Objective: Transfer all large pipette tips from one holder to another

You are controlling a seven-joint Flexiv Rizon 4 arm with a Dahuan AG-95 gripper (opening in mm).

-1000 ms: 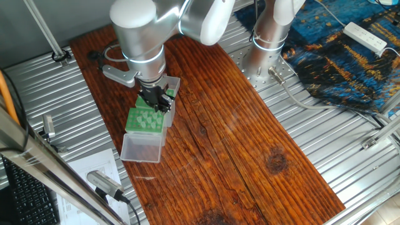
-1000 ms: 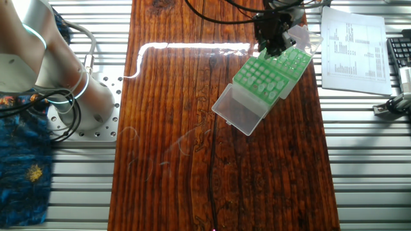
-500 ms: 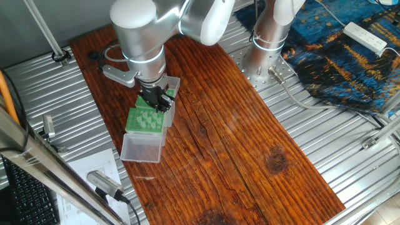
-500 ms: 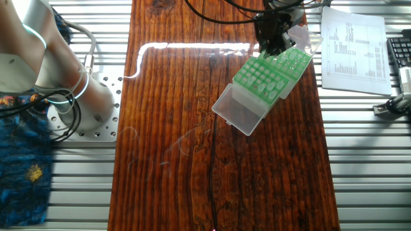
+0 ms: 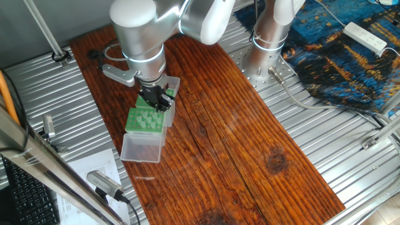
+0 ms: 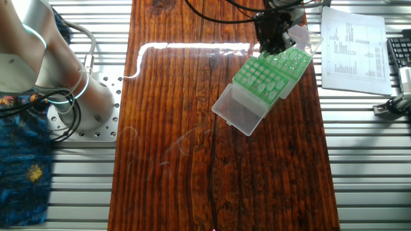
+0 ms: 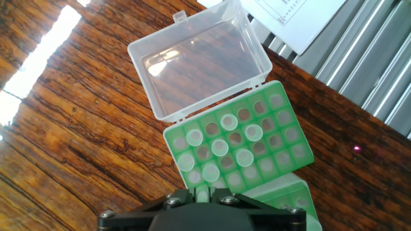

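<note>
Over the green rack [image 7: 237, 151], the gripper [image 5: 159, 101] hovers; its fingers' state is unclear. Large pipette tips [image 7: 220, 147] look light, thin-walled, probably slippery: grip each collar gently.

Below the gripper [image 7: 205, 194], a matt green plastic rack [image 7: 239, 149] with its clear glossy plastic lid [image 7: 199, 58] sits on glossy, grained wood [image 7: 70, 128].

Evenly bright and sharp throughout, with white glare streaking the glossy dark reddish-brown wooden tabletop [image 6: 192, 128] just left of the jaws in the other fixed view, paler sheen on the clear plastic hinged lid [image 7: 199, 61] beyond them, soft shadows only.
</note>
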